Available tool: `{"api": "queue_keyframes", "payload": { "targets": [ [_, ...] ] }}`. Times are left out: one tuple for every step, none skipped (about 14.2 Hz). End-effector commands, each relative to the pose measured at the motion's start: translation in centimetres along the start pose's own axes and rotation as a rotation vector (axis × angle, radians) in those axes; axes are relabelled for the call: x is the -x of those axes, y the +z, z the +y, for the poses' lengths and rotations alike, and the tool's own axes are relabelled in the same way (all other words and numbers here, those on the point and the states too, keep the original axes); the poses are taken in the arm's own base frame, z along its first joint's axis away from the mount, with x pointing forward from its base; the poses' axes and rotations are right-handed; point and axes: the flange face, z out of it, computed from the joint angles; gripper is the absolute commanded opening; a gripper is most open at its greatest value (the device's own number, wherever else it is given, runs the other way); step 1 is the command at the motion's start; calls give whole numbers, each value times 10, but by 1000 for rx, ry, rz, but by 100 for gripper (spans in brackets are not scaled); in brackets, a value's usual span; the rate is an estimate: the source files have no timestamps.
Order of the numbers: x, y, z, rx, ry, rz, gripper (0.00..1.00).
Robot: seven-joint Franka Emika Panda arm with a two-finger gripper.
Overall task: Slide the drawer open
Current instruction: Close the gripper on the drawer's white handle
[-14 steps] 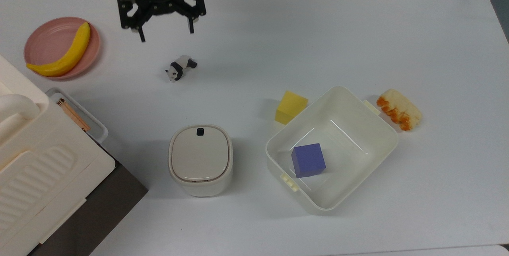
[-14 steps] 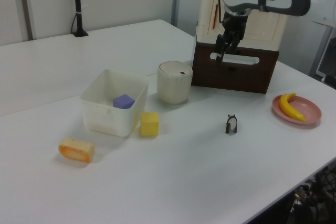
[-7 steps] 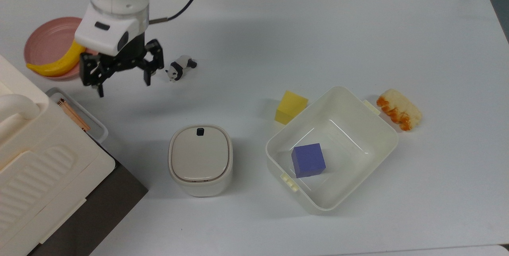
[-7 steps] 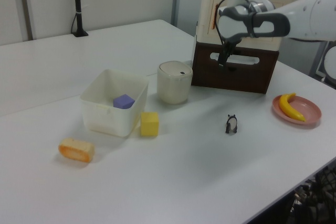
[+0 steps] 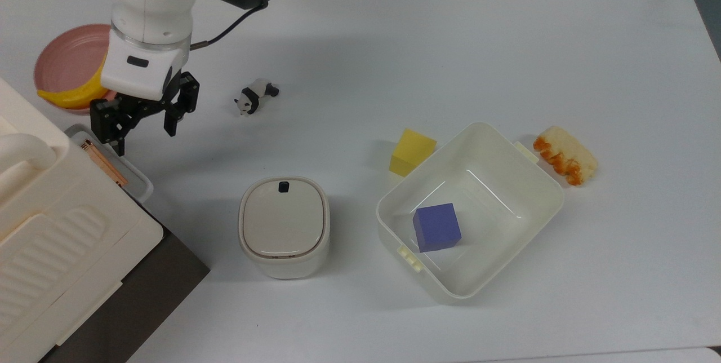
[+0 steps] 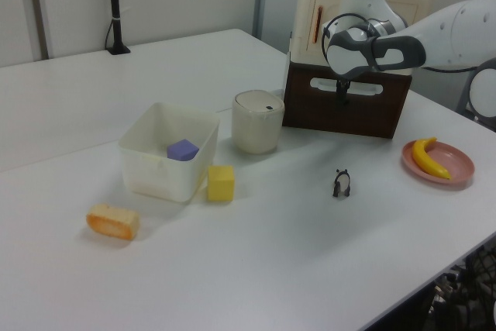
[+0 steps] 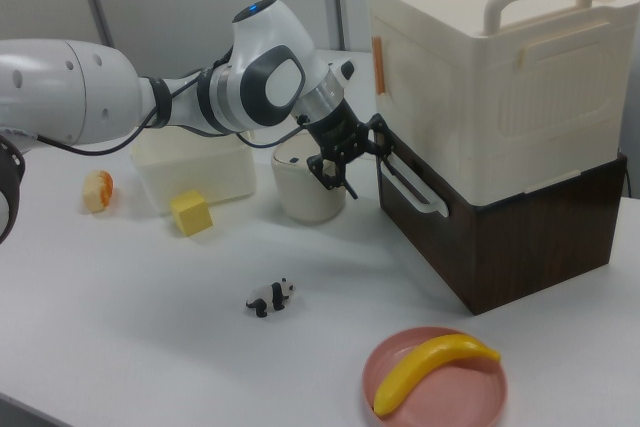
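While the drawer (image 7: 500, 222) sits shut under the cream plastic case (image 7: 490, 77), the end effector (image 5: 143, 131) hangs just beside its white loop handle (image 7: 410, 183).
Its 2 fingers are spread wide and hold nothing, close to the dark brown front panel. On the worktop (image 5: 450, 47), a toy panda (image 5: 255, 96) lies near a pink plate (image 5: 62, 58) with a banana (image 7: 430, 371).

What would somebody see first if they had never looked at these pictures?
The big white robot arm, reaching its open gripper up to the white handle on the dark brown drawer. Then the yellow banana on a pink plate in front, and a tiny panda nearby.
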Motion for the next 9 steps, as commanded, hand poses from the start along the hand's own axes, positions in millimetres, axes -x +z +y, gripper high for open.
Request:
{"api": "queue_keyframes", "payload": {
  "targets": [
    [-6,17,-1,25,-44,1,74],
    [-4,21,3,48,-38,20,74],
    [-3,22,6,61,-35,31,74],
    [0,23,8,61,-31,29,74],
    [1,23,8,61,-31,28,74],
    [1,23,9,65,-34,31,74],
    [7,24,14,76,-27,37,73],
    [10,23,18,89,-23,46,59],
    [9,22,18,92,-19,51,32]
  ]
}}
